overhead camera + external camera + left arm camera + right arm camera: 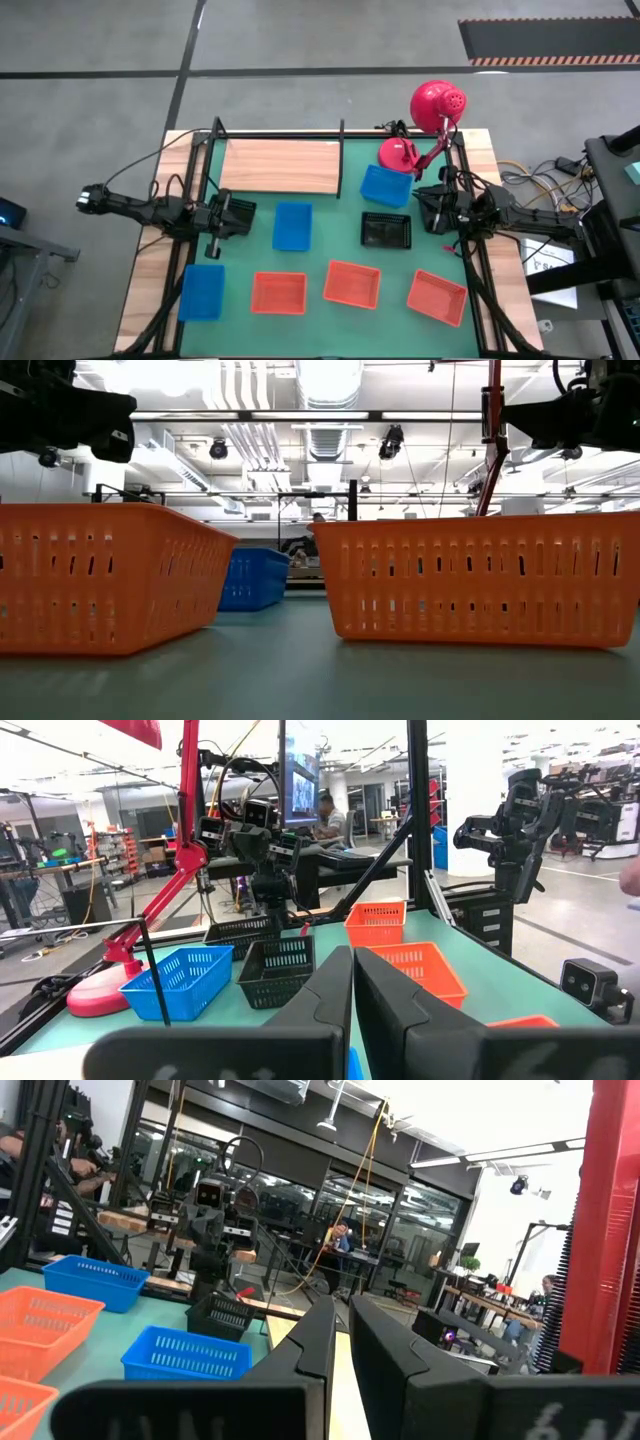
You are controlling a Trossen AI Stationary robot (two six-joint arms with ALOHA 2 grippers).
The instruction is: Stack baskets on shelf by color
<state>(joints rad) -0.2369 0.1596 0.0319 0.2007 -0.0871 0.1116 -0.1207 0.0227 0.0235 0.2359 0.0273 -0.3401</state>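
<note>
We see both tools clenched and holding nothing: left tool [243, 214] beside the shelf [280, 166], right tool [428, 208] near a black basket [386, 231]. Baskets lie apart on the mat [340, 255].

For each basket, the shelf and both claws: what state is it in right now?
Blue baskets: on the mat, unstacked.
Orange-red baskets: on the mat, unstacked.
Black baskets: on the mat.
Shelf: bare.
Left claw: shut, holding nothing.
Right claw: shut, holding nothing.
</note>
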